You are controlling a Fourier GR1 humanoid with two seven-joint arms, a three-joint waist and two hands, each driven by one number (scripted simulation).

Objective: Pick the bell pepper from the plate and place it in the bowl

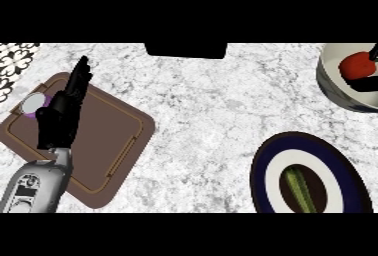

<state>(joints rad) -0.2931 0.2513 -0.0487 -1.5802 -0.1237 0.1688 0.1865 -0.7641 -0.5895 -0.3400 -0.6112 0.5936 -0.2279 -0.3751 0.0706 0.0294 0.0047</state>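
The red bell pepper (357,64), with a black fingertip of my right hand at its right edge, is inside the rim of the grey bowl (332,82) at the top right. Black fingers of my right hand (365,84) curl against the pepper's lower side; the rest of that hand and its arm are out of the picture. The dark blue and white plate (269,165) sits at the lower right with a long green vegetable (298,186) lying on its dark middle. My left hand (63,110) rests open at the left, fingers up.
A brown tray (111,135) lies under the left hand, with a small white and purple round thing (32,103) at its far left corner. A black box (184,50) stands at the counter's back edge. A patterned cloth (15,62) is at the top left.
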